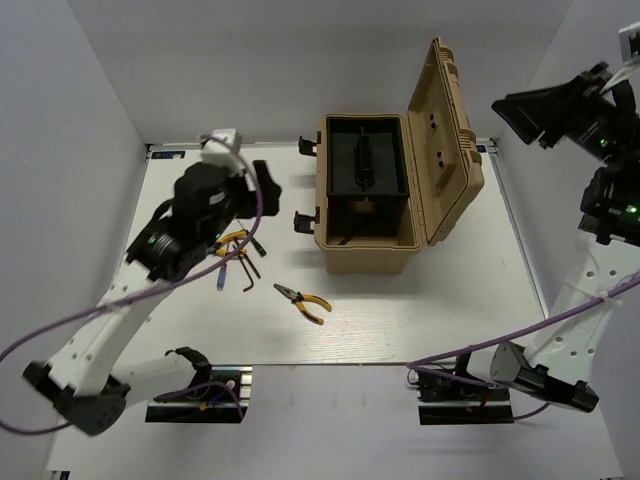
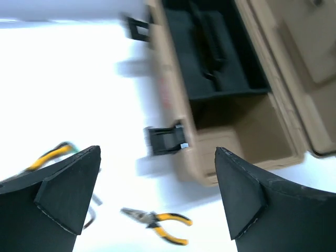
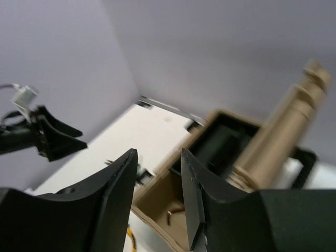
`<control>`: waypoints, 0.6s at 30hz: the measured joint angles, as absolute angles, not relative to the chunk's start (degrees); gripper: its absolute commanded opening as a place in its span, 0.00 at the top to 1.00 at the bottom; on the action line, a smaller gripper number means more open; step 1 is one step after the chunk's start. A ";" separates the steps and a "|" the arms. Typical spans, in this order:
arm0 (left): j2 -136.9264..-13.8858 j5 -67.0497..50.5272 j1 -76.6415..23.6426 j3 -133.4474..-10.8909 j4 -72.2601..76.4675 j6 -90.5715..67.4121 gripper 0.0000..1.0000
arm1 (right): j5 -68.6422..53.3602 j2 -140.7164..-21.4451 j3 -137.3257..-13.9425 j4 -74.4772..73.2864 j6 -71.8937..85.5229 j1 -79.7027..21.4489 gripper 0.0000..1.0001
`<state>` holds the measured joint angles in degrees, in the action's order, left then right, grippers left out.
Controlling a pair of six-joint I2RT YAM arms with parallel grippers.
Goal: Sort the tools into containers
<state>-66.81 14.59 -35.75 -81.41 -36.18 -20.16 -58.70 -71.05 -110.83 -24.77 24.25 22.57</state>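
Left end effector (image 2: 157, 152): jaws spread wide, nothing in them, hanging over the left half of the counter (image 1: 420, 320). Far beneath it is the heap: yellow pliers (image 1: 232, 240), hex keys (image 1: 250, 265), blue screwdriver (image 1: 222, 276). The second pliers (image 1: 302, 303) lie alone toward the near edge, about mid-counter, apart from the heap. Their long axis runs diagonally, nose far-left and handles near-right. Beyond them is the toolbox (image 1: 365, 250) at far centre, lid up, black tray (image 1: 365, 160) inside. Right end effector (image 3: 158, 155): jaws partly apart, empty, raised high by the far-right corner, well apart from every tool. My read: the left arm picks, jaws turned across the pliers' axis.
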 measured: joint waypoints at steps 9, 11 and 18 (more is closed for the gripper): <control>-51.46 31.18 -35.35 -65.91 -43.29 -23.35 0.00 | -54.83 -78.22 -115.61 -19.51 27.22 2.68 0.54; -51.66 33.06 -35.35 -62.98 -45.12 -24.80 0.00 | -51.16 -80.97 -115.81 -23.11 21.91 -3.31 0.54; -51.24 37.76 -35.35 -57.14 -50.65 -30.83 0.09 | -29.52 -97.08 -117.95 -39.00 -0.05 -29.76 0.77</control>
